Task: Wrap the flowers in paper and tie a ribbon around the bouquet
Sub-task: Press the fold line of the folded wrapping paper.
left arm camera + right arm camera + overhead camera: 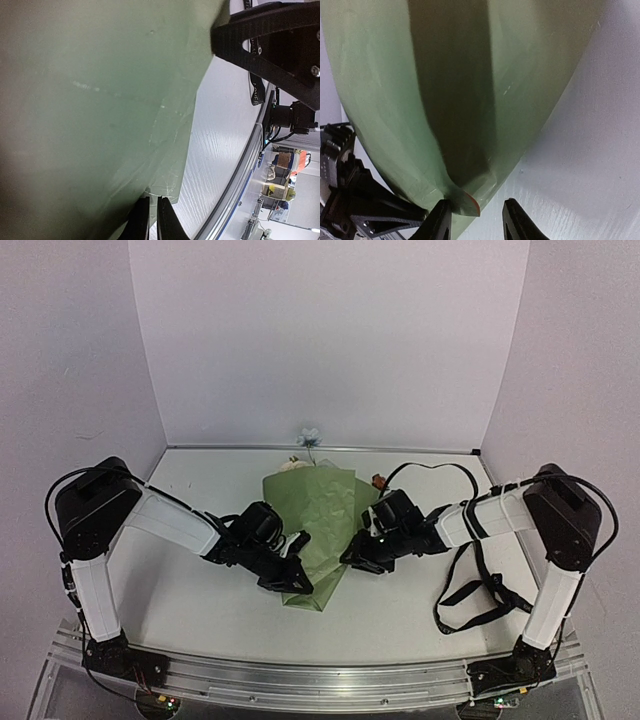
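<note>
Pinching paper (318, 515) edge with left gripper (152, 210), fingers nearly pressed together. Straddling paper's corner with right gripper (477, 209), fingers spread. Showing flowers (309, 438) beyond both, at paper's far end.

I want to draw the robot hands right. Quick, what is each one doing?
Left gripper: shut, pinching the paper at its edge.
Right gripper: open, with the paper's tip between its jaws, not gripped.
</note>
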Motion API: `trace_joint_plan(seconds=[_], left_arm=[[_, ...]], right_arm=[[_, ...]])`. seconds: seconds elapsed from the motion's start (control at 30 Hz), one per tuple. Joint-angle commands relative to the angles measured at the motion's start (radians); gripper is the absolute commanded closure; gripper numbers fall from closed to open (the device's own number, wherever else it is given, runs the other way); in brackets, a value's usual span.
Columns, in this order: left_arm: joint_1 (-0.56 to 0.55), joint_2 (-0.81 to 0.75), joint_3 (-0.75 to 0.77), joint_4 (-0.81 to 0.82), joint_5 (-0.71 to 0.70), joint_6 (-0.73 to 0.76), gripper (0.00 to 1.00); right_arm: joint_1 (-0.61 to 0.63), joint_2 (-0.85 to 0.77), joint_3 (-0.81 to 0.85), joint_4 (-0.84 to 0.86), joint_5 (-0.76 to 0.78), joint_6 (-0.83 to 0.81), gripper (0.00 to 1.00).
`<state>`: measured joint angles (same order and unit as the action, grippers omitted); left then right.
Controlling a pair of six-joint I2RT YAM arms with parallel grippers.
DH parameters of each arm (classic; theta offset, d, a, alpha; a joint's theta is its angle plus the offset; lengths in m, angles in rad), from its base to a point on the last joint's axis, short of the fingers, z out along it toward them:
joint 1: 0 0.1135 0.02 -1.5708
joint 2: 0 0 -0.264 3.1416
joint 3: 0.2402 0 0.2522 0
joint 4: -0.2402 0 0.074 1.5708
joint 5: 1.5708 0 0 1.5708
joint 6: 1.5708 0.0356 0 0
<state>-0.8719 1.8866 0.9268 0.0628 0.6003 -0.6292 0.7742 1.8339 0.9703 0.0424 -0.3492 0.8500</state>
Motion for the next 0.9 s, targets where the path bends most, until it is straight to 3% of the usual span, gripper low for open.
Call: trace_joint_plan(seconds=[0.0,0.5,0.77,0.87], left_arm=[[-0.004,-0.001,-0.011,0.030,0.007,0.002,0.91],[-0.004,-0.001,-0.005,0.027,0.008,0.001,0.91],[-0.004,-0.030,-0.008,0.014,0.010,0.004,0.91],[-0.005,-0.078,0.003,-0.007,0.012,0.003,0.90]], right_arm=[[0.000,0.012,0.019,0.093,0.040,0.034,0.70],[0.000,-0.006,0.006,0.118,0.056,0.028,0.69],[0.000,0.020,0.007,0.119,0.076,0.020,0.97],[0.001,0.026,0.002,0.119,0.076,0.017,1.00]])
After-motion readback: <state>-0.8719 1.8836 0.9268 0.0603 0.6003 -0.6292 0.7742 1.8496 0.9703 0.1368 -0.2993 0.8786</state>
